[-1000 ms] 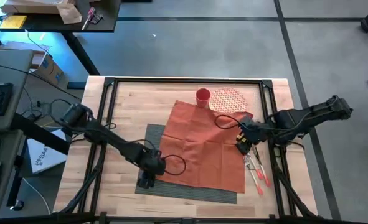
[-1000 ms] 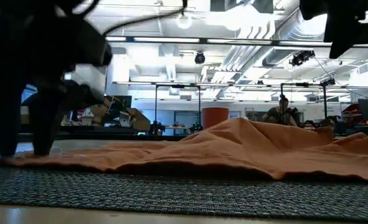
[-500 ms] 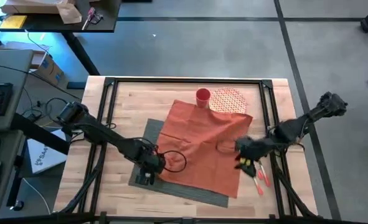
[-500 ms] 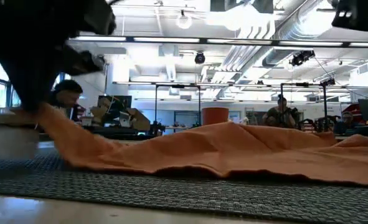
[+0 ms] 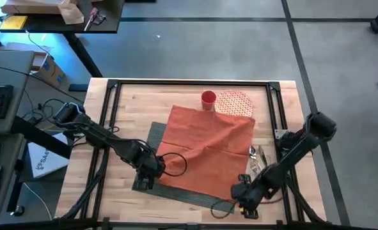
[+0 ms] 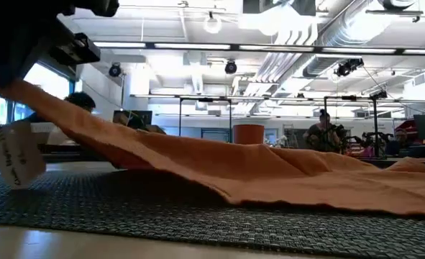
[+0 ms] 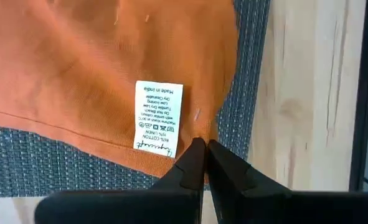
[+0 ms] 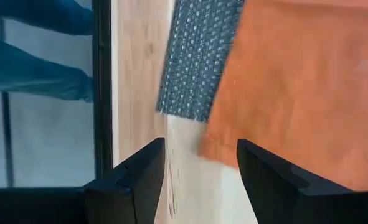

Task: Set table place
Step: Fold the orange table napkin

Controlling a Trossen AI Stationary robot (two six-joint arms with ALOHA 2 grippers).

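On the table [image 5: 131, 102], our left gripper [image 7: 203, 163] pinches the napkin [image 5: 208, 150] covering the placemat [image 5: 151, 137]; right gripper [image 8: 199, 165] spread, setting unfinished.

The table [image 5: 131, 102] is pale wood in glued strips, smooth and matt, framed by a black metal rail [image 5: 189, 82]. The placemat [image 7: 40, 165] is a coarse grey weave with ribbed texture. The napkin [image 5: 208, 150] is soft matt orange cloth with a white printed label [image 7: 158, 116]. The cup [image 5: 208, 99] looks like smooth red plastic, perhaps.
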